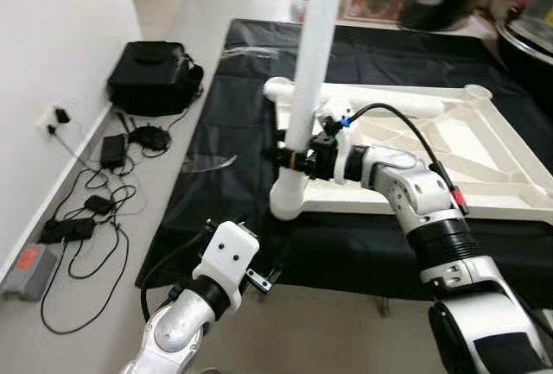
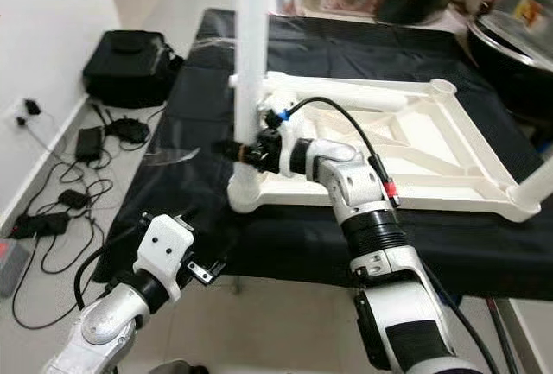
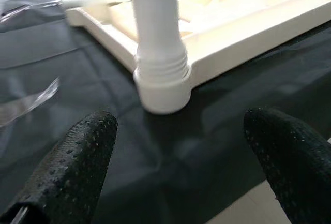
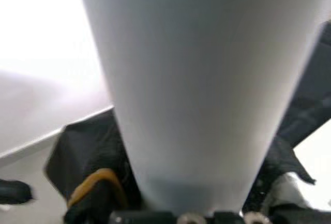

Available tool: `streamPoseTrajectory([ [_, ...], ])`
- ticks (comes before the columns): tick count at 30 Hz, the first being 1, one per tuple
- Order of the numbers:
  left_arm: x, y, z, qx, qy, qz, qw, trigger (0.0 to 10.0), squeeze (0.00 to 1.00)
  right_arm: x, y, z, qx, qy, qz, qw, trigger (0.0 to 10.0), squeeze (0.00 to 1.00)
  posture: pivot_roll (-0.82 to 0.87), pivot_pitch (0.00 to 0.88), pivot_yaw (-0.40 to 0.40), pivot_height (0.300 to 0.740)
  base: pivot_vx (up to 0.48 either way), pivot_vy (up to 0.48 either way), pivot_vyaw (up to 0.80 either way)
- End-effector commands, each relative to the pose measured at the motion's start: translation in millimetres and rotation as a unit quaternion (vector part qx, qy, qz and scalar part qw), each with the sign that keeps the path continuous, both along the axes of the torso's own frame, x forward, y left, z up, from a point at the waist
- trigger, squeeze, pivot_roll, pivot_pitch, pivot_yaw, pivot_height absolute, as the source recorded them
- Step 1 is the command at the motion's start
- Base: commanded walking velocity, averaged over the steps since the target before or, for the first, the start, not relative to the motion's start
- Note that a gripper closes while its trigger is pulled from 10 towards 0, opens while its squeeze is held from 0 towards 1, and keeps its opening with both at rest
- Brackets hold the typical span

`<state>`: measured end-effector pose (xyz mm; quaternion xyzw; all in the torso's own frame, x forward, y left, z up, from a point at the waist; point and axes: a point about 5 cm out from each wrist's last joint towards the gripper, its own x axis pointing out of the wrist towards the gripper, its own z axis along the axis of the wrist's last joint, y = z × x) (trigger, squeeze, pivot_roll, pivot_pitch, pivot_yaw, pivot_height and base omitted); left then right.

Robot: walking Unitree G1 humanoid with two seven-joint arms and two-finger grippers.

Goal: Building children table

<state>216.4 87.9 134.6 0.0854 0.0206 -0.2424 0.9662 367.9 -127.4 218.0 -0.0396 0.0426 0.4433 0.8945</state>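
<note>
On the black mat (image 1: 216, 167), the right gripper (image 1: 296, 161) is clamping the upright white table leg (image 1: 309, 72), seating it in the upturned tabletop's (image 1: 484, 162) corner socket (image 1: 287, 199); the left gripper (image 3: 178, 175) is hovering open nearby.

table frame (image 1: 449, 145): cream-white | leg (image 1: 313, 46): white | cloth (image 1: 242, 132): black

Showing smooth, slightly glossy white plastic on the table leg (image 1: 313, 54) and the cream tabletop (image 1: 484, 145) frame, threaded ridges ringing the leg's base. Lying beneath, a matt black cloth (image 1: 233, 132) with soft creases, a clear glossy plastic film (image 1: 207, 163) resting on it. Gleaming silver metal on the arms; rough, dimpled black rubber covering the fingers (image 3: 77, 162).
</note>
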Motion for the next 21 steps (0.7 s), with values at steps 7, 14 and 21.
streamPoseTrajectory([
  [7,1.2,0.0,-3,0.004,-0.001,0.002,1.0,10.0,0.0,5.6,-27.4,-5,0.028,0.025,-0.147,0.988,0.0,0.0,0.15,0.103,-0.073,0.74,0.0,0.0,0.0],
  [14,9.1,3.8,2,-0.007,-0.028,0.038,0.999,10.0,0.0,-3.9,-36.0,-28,0.056,0.04,-0.464,0.883,0.0,0.0,0.14,0.105,-0.067,0.74,0.0,0.0,0.0],
  [21,10.8,4.4,0,-0.009,-0.028,0.046,0.999,10.0,0.0,-21.4,-7.9,-26,0.079,0.02,-0.507,0.858,0.0,0.0,0.15,0.106,-0.066,0.74,0.0,0.0,0.0],
])
